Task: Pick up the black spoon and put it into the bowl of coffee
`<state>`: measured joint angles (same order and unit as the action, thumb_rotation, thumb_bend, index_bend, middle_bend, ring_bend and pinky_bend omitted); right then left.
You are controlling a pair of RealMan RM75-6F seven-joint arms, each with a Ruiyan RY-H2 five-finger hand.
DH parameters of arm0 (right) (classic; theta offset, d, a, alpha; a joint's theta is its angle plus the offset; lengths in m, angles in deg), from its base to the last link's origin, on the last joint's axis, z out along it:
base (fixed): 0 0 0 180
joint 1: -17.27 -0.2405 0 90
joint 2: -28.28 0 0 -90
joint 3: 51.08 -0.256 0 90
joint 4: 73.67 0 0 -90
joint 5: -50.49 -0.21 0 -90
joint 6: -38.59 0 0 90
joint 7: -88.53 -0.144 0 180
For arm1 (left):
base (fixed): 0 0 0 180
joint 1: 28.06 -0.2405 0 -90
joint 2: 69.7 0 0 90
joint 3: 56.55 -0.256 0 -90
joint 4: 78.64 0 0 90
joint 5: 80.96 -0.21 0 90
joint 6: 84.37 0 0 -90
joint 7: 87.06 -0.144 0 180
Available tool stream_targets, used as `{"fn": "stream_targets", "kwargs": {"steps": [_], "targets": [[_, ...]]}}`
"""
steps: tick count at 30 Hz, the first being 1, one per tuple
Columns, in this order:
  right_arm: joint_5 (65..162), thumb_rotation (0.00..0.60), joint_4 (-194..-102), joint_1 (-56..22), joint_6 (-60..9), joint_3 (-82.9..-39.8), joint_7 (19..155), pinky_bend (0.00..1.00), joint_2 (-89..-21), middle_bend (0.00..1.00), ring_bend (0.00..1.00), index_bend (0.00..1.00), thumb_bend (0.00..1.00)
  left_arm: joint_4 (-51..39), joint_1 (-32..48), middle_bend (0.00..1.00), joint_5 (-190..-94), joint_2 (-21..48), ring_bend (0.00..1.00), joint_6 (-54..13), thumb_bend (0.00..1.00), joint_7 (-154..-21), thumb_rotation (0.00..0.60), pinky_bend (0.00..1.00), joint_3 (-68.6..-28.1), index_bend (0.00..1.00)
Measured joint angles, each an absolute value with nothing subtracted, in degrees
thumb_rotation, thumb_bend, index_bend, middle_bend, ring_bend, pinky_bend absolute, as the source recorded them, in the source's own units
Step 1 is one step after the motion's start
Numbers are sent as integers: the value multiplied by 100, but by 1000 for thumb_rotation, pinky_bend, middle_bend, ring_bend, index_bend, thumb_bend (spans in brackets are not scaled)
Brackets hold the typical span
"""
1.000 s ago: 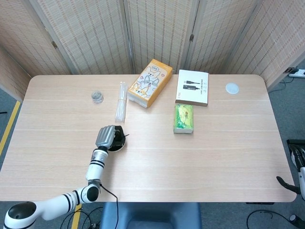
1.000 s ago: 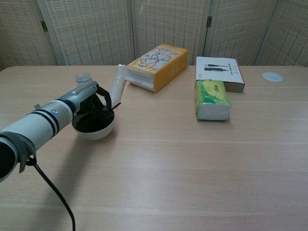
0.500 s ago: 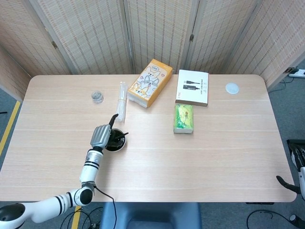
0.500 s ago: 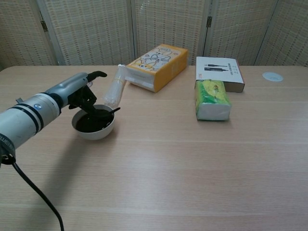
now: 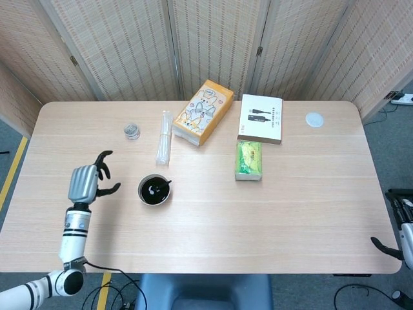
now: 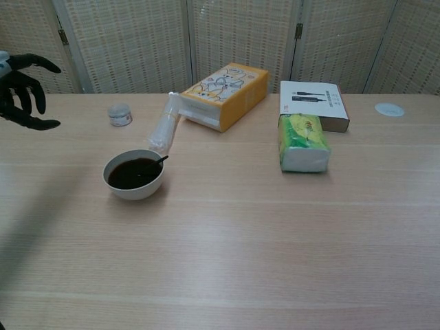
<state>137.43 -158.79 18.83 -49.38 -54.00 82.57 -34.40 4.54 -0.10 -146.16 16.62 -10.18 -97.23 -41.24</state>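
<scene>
The white bowl of coffee (image 5: 155, 190) (image 6: 134, 176) stands on the table's left half. The black spoon (image 5: 159, 187) (image 6: 152, 164) lies in it, bowl end in the dark liquid, handle leaning on the right rim. My left hand (image 5: 87, 181) (image 6: 23, 89) hovers well to the left of the bowl with its fingers spread and nothing in them. Of my right hand (image 5: 399, 227) only a bit shows at the head view's lower right edge, off the table; its fingers cannot be read.
Behind the bowl lie a clear plastic sleeve (image 5: 163, 137), a small jar (image 5: 132, 132), an orange tissue box (image 5: 204, 112), a white cable box (image 5: 261, 118) and a green tissue pack (image 5: 249, 159). A white lid (image 5: 313, 119) sits far right.
My left hand has let go of the spoon, pulled away leftward from the bowl and spread its fingers. The spoon now stays in the coffee.
</scene>
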Motion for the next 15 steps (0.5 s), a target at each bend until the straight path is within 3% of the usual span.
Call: {"fn": "stream_targets", "kwargs": {"steps": [7,15], "targets": [[13933,600,-16036,1686,-4707,-5329,8245,220,-3329,120,228,52,123,632,-663,425,-15055,1254,350,-150,223,-9977,600,408,-4534,235],[14020,600,-16097,1632,-4719,-5296,8272,220,-3399,120,221,52,125,1148,-1331,416,-15549,795,345,396,224,-10147,600,376,-5152,237]]}}
